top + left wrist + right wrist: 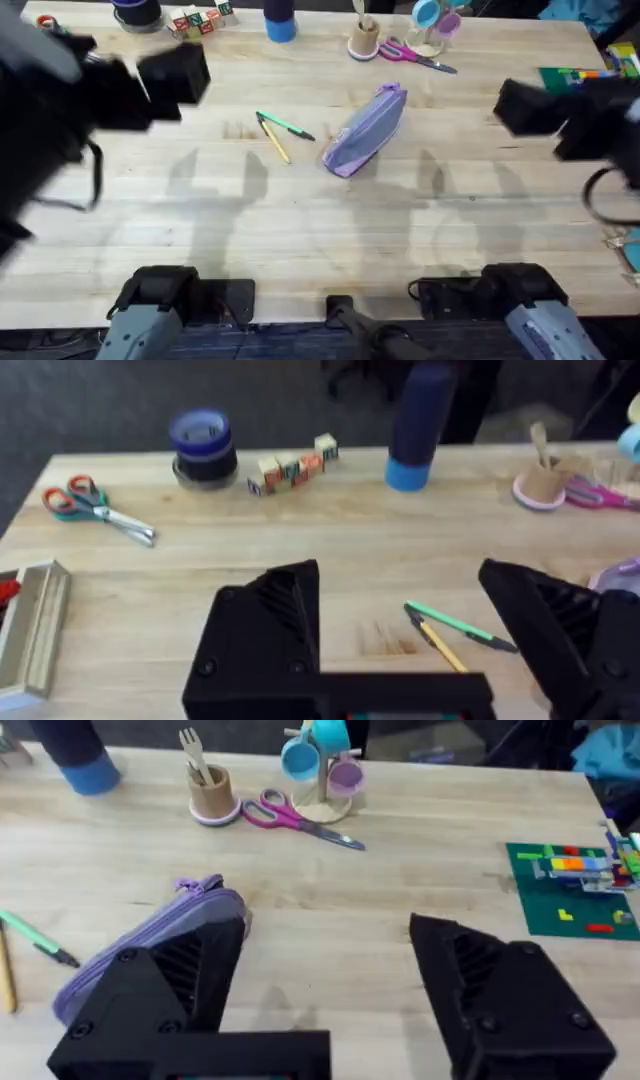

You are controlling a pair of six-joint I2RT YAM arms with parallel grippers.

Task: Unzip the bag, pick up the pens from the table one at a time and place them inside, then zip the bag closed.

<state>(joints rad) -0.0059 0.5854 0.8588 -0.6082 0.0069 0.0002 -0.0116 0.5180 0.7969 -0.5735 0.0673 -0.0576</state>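
**Pens and pouch lie mid-table, both arms raised**

Pale butcher-block planks with visible seams make up the table (pixel 300 230), its far edge lined with clutter. At the left, the left gripper (pixel 400 635) hangs above the wood with its black, blocky fingers (pixel 265 630) spread wide and holding nothing. In the left wrist view, red-and-teal-handled scissors (pixel 95 508) lie flat near the far left corner, beside a round dark-blue cylinder (pixel 203 448) and a short row of small lettered wooden blocks (pixel 292 463).

Near the middle lie the two pens, slim sticks touching at their far ends and splaying apart toward the near right. The green pen (pixel 285 126) has a dark tip at its right end; the yellow-tan pen (pixel 274 142) runs more steeply toward the near edge.

Just right of them rests the bag (pixel 364 132), a soft lavender fabric pouch, long axis running from near-left to far-right, zipper along its top ridge. Behind it stand a tan cup (pixel 212 795) holding a wooden fork, pink-handled scissors (pixel 295 820) and a small rack of pastel cups (pixel 320 760).

At the right, the right gripper (pixel 320 990) hovers with fingers (pixel 490 995) wide apart and empty.
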